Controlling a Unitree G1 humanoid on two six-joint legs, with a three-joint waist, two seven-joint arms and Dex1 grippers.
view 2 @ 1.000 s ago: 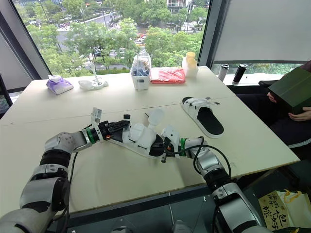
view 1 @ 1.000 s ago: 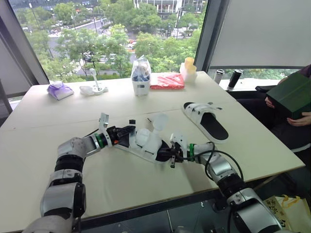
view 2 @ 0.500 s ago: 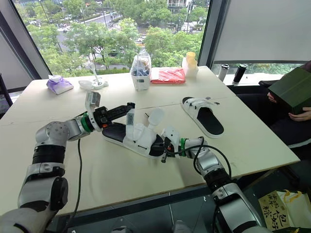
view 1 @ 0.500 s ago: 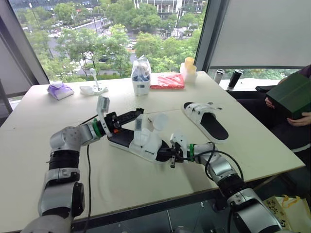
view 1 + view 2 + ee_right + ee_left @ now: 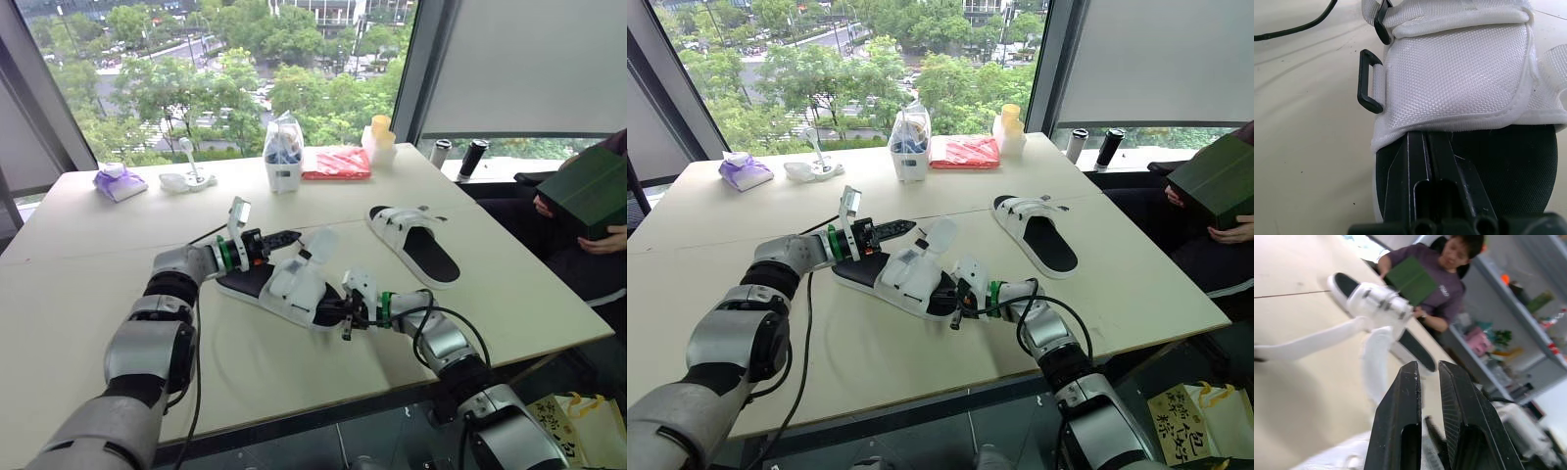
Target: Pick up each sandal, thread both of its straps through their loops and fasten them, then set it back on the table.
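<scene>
Head views: near sandal (image 5: 294, 289) flat on table (image 5: 245, 372), left of far sandal (image 5: 416, 240). Left gripper (image 5: 292, 236) has moved higher; the strap it lifted now lies across the upper. Other strap (image 5: 318, 245) sticks up on far-sandal side.
Left wrist: fingers (image 5: 1400, 431) narrow, nothing between, so release likely.
Right wrist: right gripper (image 5: 1427, 139) rests shut on insole, tips under the upper; black loop (image 5: 1369, 81) empty, so threading looks unfinished.

Pale beige tabletop (image 5: 88, 245), seam line across. Centre: white-strapped black-soled sandal (image 5: 289, 284). Second matching sandal (image 5: 416, 243) right of it, apart. Far edge, left to right: purple pouch (image 5: 120, 182), white dish with brush (image 5: 188, 178), clear bagged container (image 5: 284, 155), red packet (image 5: 338, 164), stacked yellow cups (image 5: 380, 140).
</scene>
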